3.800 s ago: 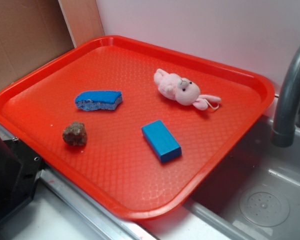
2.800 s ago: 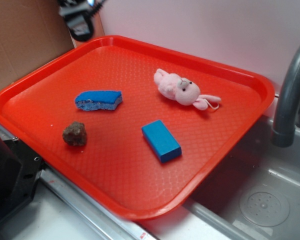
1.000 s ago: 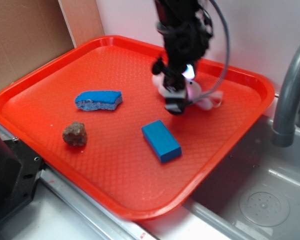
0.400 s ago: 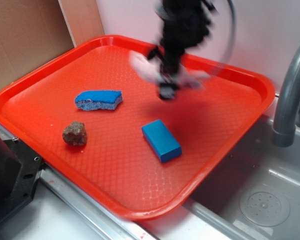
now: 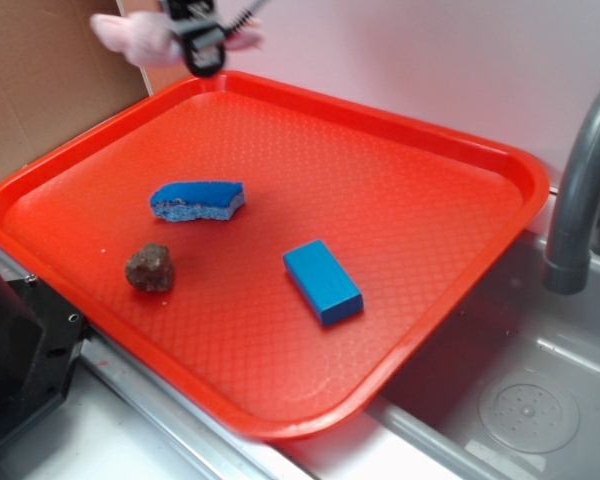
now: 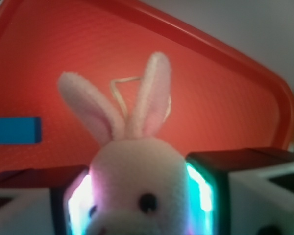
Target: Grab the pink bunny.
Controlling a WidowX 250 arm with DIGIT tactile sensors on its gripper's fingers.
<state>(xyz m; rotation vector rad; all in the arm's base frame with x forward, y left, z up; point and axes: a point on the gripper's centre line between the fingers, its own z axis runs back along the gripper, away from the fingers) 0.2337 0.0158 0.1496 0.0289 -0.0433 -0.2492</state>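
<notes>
While the red tray [image 5: 450,150] carries a blue sponge [image 5: 197,199], blue block [image 5: 323,281] and brown lump [image 5: 149,267], the gripper [image 5: 202,45] hangs above the tray's far-left corner, fingers [image 6: 207,188] clamped on the pink bunny [image 6: 134,183], ears out front.

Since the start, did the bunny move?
Yes. The pink bunny left the red tray and now hangs in the gripper above its far-left corner.
</notes>
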